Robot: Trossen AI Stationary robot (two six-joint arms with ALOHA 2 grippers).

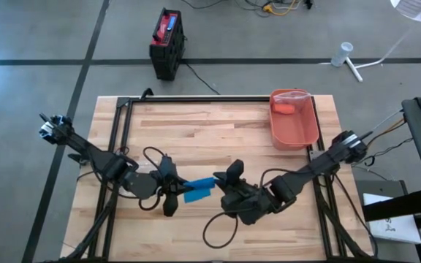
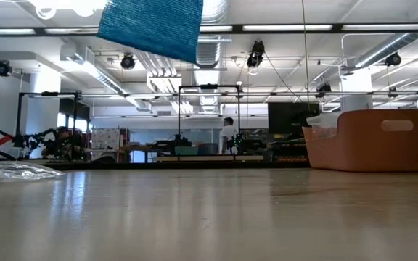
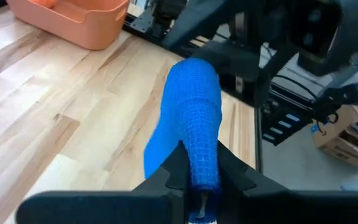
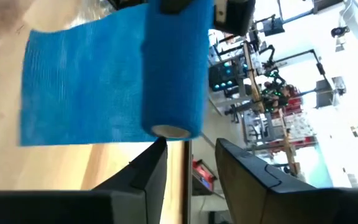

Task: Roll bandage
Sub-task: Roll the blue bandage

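The blue bandage (image 1: 198, 189) is held up above the table's near middle, between my two grippers. It is partly a roll (image 4: 174, 68), with a loose flat length (image 4: 79, 87) spreading off one side. In the low view its lower edge (image 2: 151, 25) hangs high over the tabletop. My left gripper (image 1: 180, 185) is shut on one end of the roll. My right gripper (image 4: 191, 146) faces the other end, where the cardboard core (image 4: 169, 131) shows, fingers apart and just short of it. My left gripper pinches the near end of the bandage roll (image 3: 199, 163) between its two fingers, coming from the table's left and slanting slightly down, fingers along the roll. The roll reaches away from the fingers, lifted clear, with the loose length hanging slack beside it. My right gripper has one fingertip (image 4: 160, 144) right at the roll's core end; I cannot tell whether it touches.
An orange bin (image 1: 305, 128) stands at the table's far right with a small orange thing inside. A crumpled clear wrapper (image 2: 13, 171) lies at the left in the low view. Cables loop over the near table around both arms.
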